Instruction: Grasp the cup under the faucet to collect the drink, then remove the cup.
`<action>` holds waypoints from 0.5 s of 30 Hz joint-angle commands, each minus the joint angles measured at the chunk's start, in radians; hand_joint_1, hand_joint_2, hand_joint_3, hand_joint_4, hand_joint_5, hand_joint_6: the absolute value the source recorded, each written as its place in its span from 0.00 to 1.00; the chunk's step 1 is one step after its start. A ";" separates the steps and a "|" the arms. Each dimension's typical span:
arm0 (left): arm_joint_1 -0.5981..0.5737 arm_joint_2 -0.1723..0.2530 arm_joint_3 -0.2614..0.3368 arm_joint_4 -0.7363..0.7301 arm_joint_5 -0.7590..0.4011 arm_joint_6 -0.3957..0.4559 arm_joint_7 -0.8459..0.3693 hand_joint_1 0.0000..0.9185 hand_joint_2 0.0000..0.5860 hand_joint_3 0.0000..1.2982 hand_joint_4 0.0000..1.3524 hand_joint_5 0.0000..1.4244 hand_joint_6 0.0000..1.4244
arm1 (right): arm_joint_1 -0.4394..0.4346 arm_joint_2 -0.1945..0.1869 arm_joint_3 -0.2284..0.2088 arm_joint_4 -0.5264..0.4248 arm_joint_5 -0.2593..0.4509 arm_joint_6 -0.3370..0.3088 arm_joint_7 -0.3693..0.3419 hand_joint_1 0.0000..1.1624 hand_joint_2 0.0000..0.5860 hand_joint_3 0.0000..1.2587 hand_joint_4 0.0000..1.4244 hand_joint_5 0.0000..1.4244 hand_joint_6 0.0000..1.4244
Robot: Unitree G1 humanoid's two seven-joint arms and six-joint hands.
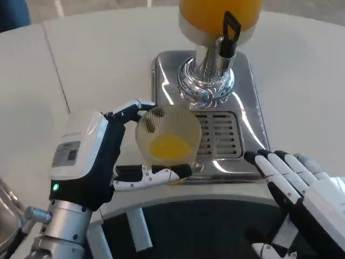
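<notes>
Withdrawing the cup [167, 135], gripped by curled left hand [102, 154] fingers, is done level so the juice [170, 145] stays in. Right hand [304, 189] fingers lie straight together.

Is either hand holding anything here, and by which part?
The left hand grips the cup around its side wall; the right hand holds nothing.

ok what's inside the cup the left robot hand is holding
The clear ribbed cup in the left robot hand holds a shallow pool of orange juice at the bottom. The fingers hide part of the cup's lower wall, so the exact level there is unclear.
</notes>
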 commanded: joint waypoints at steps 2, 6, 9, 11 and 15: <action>0.023 0.001 0.010 -0.048 0.005 -0.031 -0.003 0.65 0.00 0.78 0.90 1.00 1.00 | -0.004 0.001 0.003 0.005 -0.012 0.013 0.006 0.26 0.81 0.00 0.00 0.00 0.00; 0.037 0.002 0.013 -0.059 0.005 -0.033 -0.006 0.65 0.00 0.78 0.90 1.00 1.00 | -0.005 0.002 0.004 0.003 -0.015 0.017 0.006 0.26 0.81 0.00 0.00 0.00 0.00; 0.039 -0.003 0.011 -0.053 0.005 -0.031 -0.006 0.65 0.00 0.78 0.90 1.00 1.00 | -0.011 0.001 0.004 0.005 -0.013 0.022 0.009 0.26 0.81 0.00 0.00 0.00 0.00; 0.034 -0.008 0.009 -0.047 0.004 -0.030 -0.005 0.65 0.00 0.78 0.90 1.00 1.00 | -0.013 0.000 0.004 0.005 -0.011 0.026 0.012 0.25 0.81 0.00 0.00 0.00 0.00; 0.034 -0.008 0.008 -0.057 0.004 -0.036 -0.006 0.65 0.00 0.78 0.90 1.00 1.00 | -0.006 -0.001 0.003 0.000 -0.010 0.027 0.013 0.25 0.81 0.00 0.00 0.00 0.00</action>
